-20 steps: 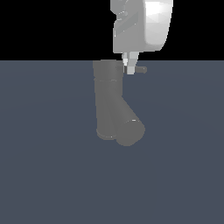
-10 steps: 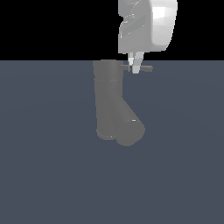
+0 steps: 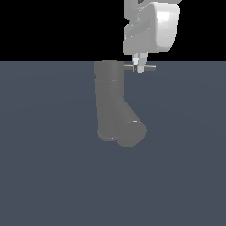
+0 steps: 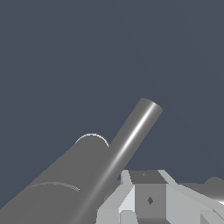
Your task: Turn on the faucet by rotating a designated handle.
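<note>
The faucet (image 3: 109,99) is a dark-grey upright tube with a stubby angled spout (image 3: 130,133) low on the exterior view's right. The handle (image 3: 150,67), a thin light-grey rod, sticks out sideways from its top section toward the exterior view's right. My white gripper (image 3: 140,69) hangs from above with its fingers close together, right at the handle's middle. In the wrist view the handle (image 4: 131,135) runs beside the fingers (image 4: 149,200), not between them, with the faucet body (image 4: 61,186) behind it.
A flat dark blue-grey floor (image 3: 53,176) spreads around the faucet. Above its far edge the background is black.
My gripper has shifted toward the exterior view's right. The handle's tip has reached further right with it.
</note>
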`<state>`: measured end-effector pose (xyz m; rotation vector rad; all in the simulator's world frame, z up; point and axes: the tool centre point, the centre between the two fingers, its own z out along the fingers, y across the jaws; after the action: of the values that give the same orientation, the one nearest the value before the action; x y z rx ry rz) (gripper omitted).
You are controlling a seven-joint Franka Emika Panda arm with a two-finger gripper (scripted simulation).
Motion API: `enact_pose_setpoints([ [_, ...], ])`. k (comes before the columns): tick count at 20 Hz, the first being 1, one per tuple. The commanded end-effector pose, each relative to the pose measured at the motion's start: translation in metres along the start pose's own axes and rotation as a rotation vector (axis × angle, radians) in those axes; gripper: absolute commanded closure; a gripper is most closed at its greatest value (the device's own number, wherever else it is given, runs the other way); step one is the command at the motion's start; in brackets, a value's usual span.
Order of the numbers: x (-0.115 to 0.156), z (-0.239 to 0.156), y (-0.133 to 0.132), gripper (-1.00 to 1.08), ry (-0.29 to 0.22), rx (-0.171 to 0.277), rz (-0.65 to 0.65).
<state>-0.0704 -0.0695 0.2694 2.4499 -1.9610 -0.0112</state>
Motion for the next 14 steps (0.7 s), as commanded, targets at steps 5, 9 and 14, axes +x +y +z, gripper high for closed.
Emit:
enact_pose_setpoints([
  [5, 0.024, 0.000, -0.010, 1.08, 0.004, 0.007, 0.024],
  [9, 0.032, 0.000, -0.016, 1.08, 0.003, 0.007, 0.028],
  [14, 0.042, 0.000, -0.023, 1.08, 0.003, 0.007, 0.033],
])
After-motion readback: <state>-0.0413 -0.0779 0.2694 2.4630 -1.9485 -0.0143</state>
